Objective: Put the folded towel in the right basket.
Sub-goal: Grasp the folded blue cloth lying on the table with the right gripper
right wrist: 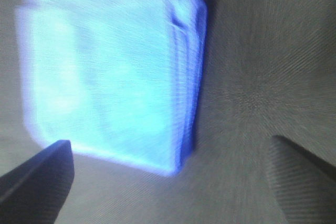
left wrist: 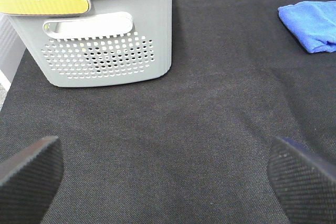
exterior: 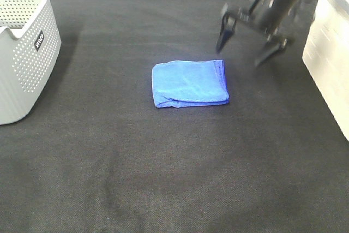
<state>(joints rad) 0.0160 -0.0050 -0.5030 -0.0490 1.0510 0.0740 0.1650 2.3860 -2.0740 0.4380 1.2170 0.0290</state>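
A folded blue towel (exterior: 190,83) lies flat on the black table near the middle. It shows at the edge of the left wrist view (left wrist: 311,23) and blurred in the right wrist view (right wrist: 110,72). My right gripper (exterior: 248,47) is open and empty, hanging above the table just behind and to the right of the towel; in its own view (right wrist: 168,177) the fingers stand wide apart. My left gripper (left wrist: 168,182) is open and empty, out of the exterior view. The right basket (exterior: 330,53) is a whitish box at the right edge.
A grey perforated basket (exterior: 22,47) stands at the far left of the table; the left wrist view shows it (left wrist: 105,40) close ahead with a yellow item on its rim. Black cloth covers the table (exterior: 163,178).
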